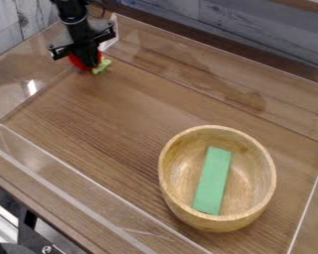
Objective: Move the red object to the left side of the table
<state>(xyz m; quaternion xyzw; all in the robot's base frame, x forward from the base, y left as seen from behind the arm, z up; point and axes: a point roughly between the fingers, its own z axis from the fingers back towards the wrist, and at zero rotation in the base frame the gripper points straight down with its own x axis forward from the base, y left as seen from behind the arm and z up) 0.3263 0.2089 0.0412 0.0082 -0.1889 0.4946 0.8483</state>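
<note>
- Far left: a low clear acrylic wall (pixel 16 71) edges the bench (pixel 135 114). It stands near the claw, with no strip of bare wood between them.
- Upper left corner: the black claw (pixel 83 56) points steeply down, its fingers pressed together on the red object (pixel 83 63).
- The red object sits at the fingertips, near the bench's back left corner, with its pale green stub (pixel 103 66) poking out to the right. Whether it touches the wood cannot be told.
- Centre: open wood grain, with nothing standing between the claw and the bowl.
- Lower right: a wooden bowl (pixel 165 171) stands well apart from the claw, close to the right wall.
- Inside the bowl: a flat green block (pixel 215 181) lies lengthwise on the bottom.
</note>
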